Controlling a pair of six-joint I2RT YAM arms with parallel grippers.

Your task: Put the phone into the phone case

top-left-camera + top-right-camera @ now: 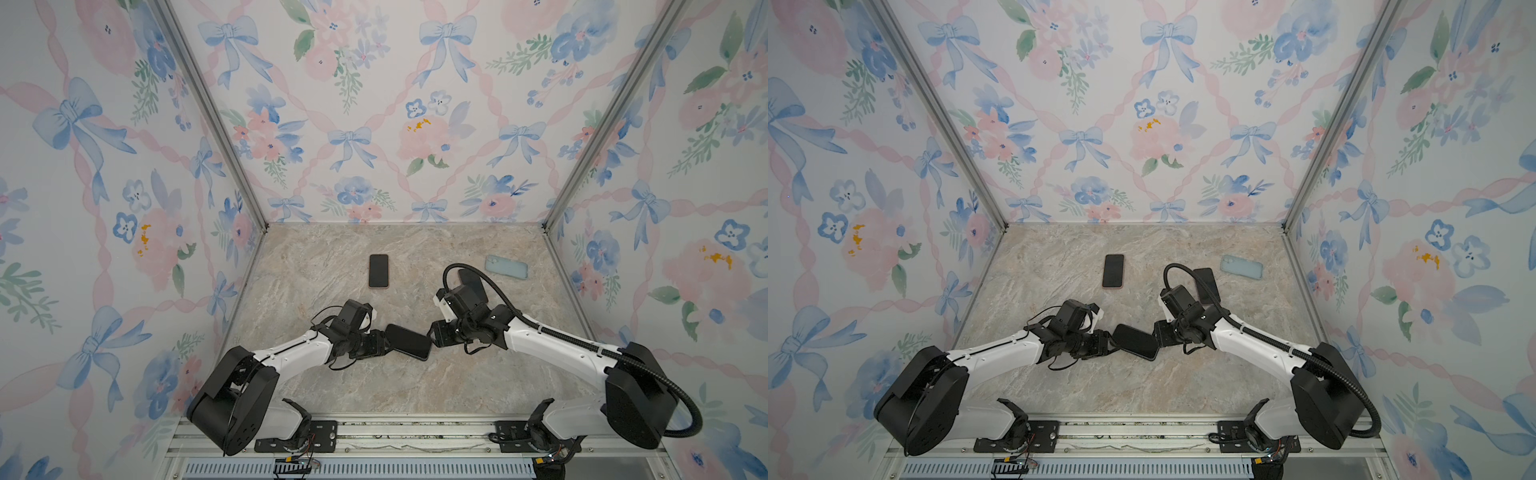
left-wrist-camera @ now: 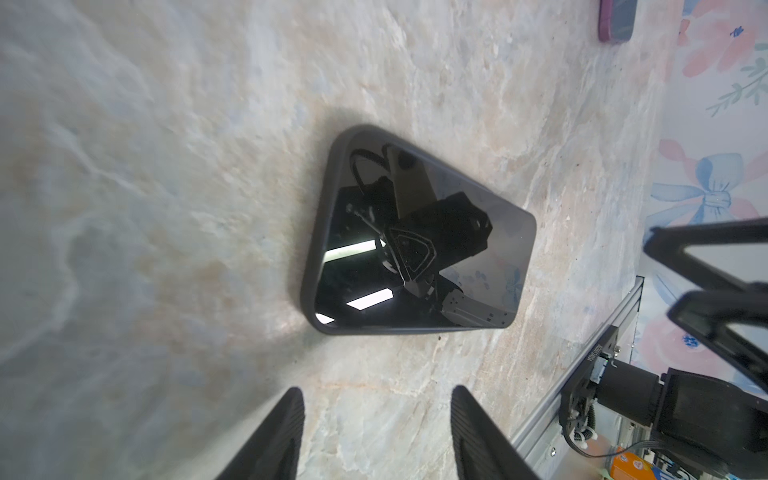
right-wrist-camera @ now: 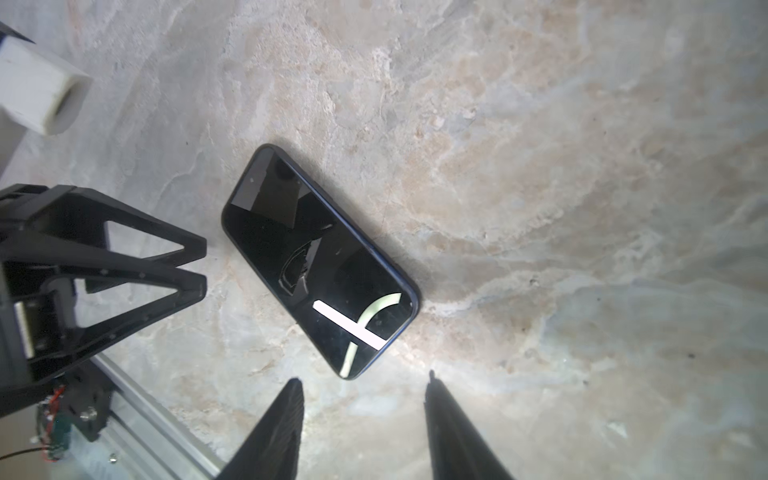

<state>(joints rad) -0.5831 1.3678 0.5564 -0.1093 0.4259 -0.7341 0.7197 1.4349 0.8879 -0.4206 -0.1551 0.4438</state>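
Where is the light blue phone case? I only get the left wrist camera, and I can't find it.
Observer: In both top views the light blue case lies flat toward the far right of the table.
Operator: What's that pink bit in my picture's corner?
Observer: A pink-edged phone, dark face up, lying alone left of the middle.
Operator: Anything else?
Observer: A dark flat thing lies near that case, partly hidden behind the right arm.
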